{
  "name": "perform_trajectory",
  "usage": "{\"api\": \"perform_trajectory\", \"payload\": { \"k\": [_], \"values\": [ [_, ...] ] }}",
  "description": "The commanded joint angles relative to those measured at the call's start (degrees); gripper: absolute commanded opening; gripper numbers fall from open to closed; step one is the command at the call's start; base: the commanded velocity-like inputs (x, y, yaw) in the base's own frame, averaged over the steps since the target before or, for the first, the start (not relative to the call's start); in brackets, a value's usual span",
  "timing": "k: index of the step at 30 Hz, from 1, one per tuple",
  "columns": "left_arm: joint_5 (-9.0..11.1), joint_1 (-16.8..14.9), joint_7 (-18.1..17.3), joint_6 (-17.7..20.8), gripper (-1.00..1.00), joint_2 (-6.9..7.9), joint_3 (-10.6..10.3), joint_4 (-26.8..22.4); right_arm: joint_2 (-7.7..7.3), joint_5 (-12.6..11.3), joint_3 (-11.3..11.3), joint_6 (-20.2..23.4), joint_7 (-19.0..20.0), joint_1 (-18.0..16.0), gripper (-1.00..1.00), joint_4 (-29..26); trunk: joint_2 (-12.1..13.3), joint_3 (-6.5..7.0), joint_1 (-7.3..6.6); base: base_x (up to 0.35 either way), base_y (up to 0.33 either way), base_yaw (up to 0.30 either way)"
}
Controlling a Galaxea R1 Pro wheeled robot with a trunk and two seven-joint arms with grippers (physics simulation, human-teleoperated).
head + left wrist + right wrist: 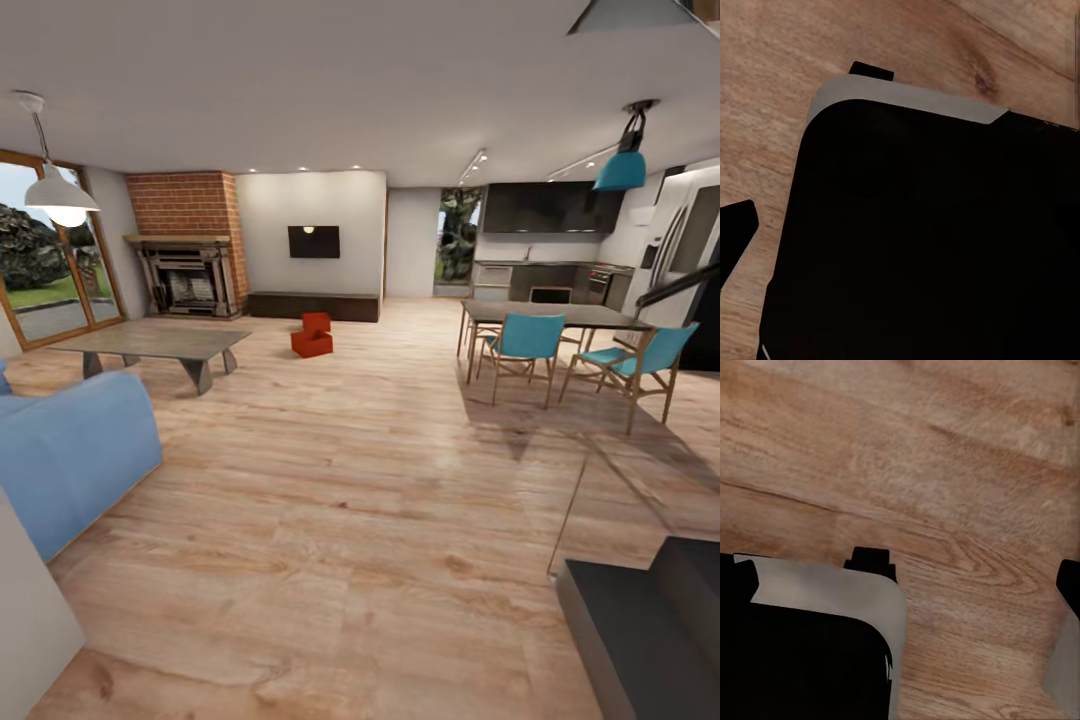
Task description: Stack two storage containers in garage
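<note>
The two storage containers (312, 336) are small orange-red bins on the light wood plank floor at the far side of the living room, in front of the low TV cabinet. One (316, 322) rests against or on the other (311, 345). In the left wrist view, my left gripper (802, 148) hangs over my own dark base and the wood floor, its black fingertips (871, 70) spread apart with nothing between them. The right gripper (971, 574) is likewise open above the planks, holding nothing.
A blue sofa (70, 450) stands near left, with a grey coffee table (150, 345) beyond it. A dining table (560, 315) with teal chairs is on the right. The brick fireplace (190, 265) and TV (313, 241) line the back wall. Open floor runs down the middle.
</note>
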Motion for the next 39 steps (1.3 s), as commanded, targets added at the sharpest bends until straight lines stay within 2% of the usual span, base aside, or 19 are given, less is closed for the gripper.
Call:
{"api": "perform_trajectory", "payload": {
  "k": [1,39],
  "values": [
    [0.3,0.0,0.0,-0.2,1.0,-0.01,0.0,0.0,-0.01,-0.3,0.3,-0.3,0.2,-0.1,1.0,0.2,0.0,-0.05,0.03,0.322,0.0,0.0],
    [0.6,0.0,0.0,0.2,1.0,0.08,0.1,0.0,-0.01,-0.3,0.3,-0.3,0.2,-0.1,1.0,0.2,0.0,-0.05,0.03,0.322,0.0,0.0]
  ]
}}
